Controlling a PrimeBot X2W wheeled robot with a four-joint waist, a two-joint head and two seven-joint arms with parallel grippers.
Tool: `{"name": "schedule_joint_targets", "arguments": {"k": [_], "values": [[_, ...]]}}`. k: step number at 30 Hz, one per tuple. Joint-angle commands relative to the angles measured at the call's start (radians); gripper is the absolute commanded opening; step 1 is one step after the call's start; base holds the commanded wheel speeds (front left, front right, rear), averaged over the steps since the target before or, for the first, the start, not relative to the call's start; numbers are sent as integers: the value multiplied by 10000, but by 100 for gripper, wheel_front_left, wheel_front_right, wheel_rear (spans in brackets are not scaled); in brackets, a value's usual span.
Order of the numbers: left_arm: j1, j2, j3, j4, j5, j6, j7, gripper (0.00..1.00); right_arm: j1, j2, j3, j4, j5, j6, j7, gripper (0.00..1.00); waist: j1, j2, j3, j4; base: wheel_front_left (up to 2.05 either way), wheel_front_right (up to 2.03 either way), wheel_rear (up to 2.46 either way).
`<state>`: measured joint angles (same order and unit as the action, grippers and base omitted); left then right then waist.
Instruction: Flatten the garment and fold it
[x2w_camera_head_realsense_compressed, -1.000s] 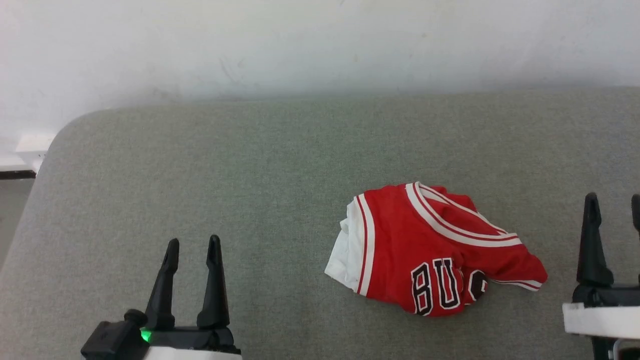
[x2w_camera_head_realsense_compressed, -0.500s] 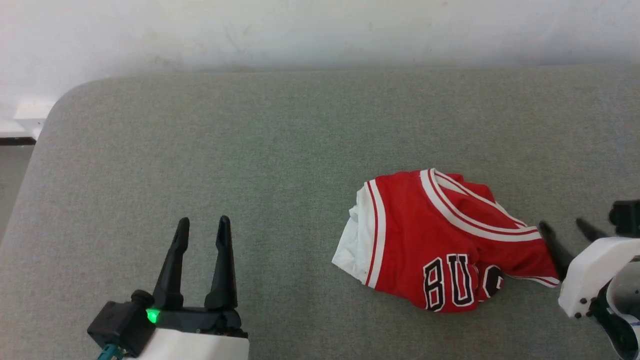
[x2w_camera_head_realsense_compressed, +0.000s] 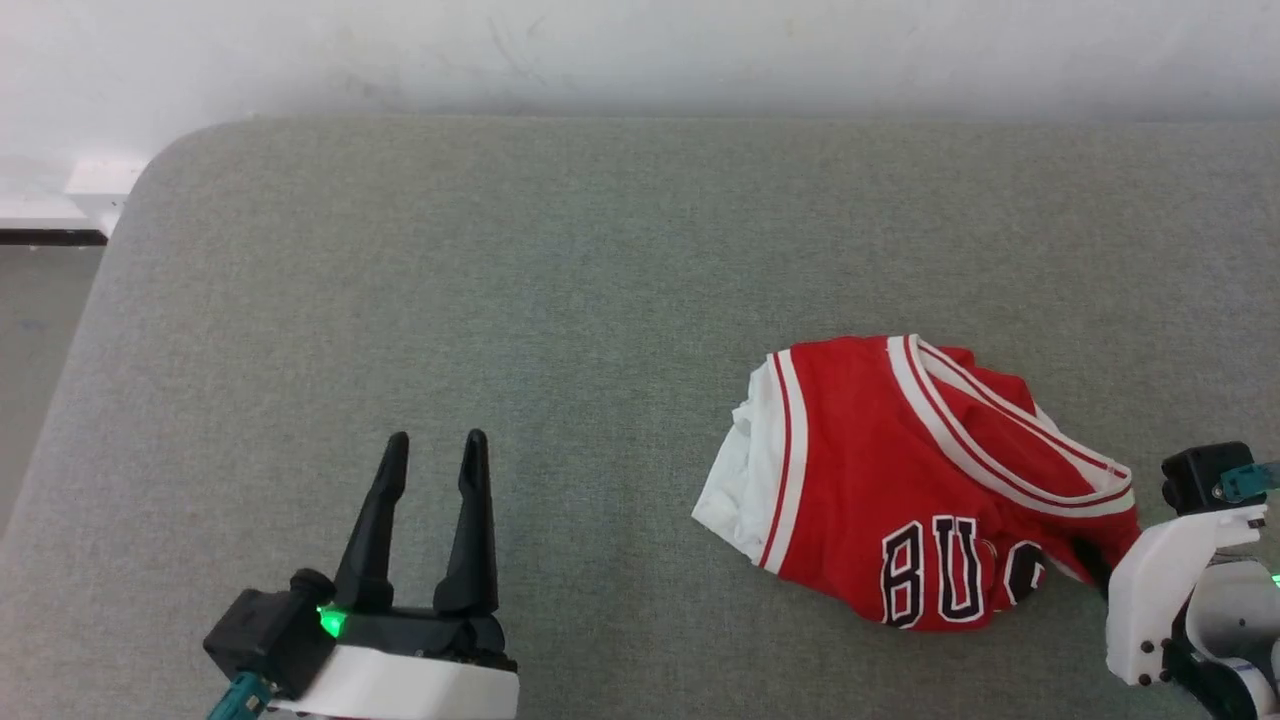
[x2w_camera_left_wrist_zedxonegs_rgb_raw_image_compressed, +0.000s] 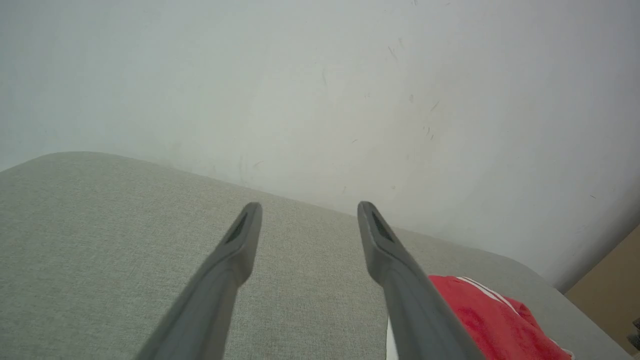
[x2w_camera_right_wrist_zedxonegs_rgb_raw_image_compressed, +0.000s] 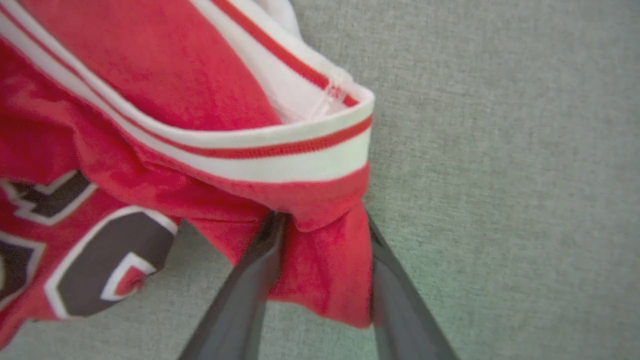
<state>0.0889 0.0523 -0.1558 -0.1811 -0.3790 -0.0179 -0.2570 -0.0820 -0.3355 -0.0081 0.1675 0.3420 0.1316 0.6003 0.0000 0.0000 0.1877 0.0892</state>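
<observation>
Since a second earlier the right gripper (x2w_camera_right_wrist_zedxonegs_rgb_raw_image_compressed: 322, 220) had swung in to the garment (x2w_camera_head_realsense_compressed: 880, 470), which lay crumpled right of centre on the grey upholstered surface (x2w_camera_head_realsense_compressed: 450, 280), with broad bare room to its left and back toward the wall (x2w_camera_head_realsense_compressed: 640, 50). Its jaws had narrowed around a red fold at the garment's right end, cloth touching both fingers, a firm pinch impossible to tell; the left gripper (x2w_camera_head_realsense_compressed: 437, 445) hovered wide and empty, well apart. Black white-edged letters "BU" were readable.
</observation>
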Motion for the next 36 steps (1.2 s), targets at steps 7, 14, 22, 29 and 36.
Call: {"name": "schedule_joint_targets", "arguments": {"k": [7,14,22,29,36], "values": [[-159,-19,-23,126,-94,38,-47,100,-650,-203,38,16,-216,-9,-770,0,0,0,-222,-34,0,0,0],[-192,-20,-161,212,-246,108,-47,100,-2082,-1243,-589,-764,-1031,-9,-1302,0,0,0,-550,-91,0,0,0],[-181,-20,-255,260,-288,181,-47,100,-2468,-2084,-819,-1039,-2137,-9,-1340,0,0,0,-526,37,0,0,0],[-345,-20,-493,416,-288,134,-47,100,-565,-1532,-850,438,-1837,-9,-618,0,0,0,-223,252,0,0,0],[-487,-20,-465,536,-49,113,-47,100,-398,-1233,-1360,751,-1681,-9,-1294,100,0,0,-192,193,0,0,0]]}}
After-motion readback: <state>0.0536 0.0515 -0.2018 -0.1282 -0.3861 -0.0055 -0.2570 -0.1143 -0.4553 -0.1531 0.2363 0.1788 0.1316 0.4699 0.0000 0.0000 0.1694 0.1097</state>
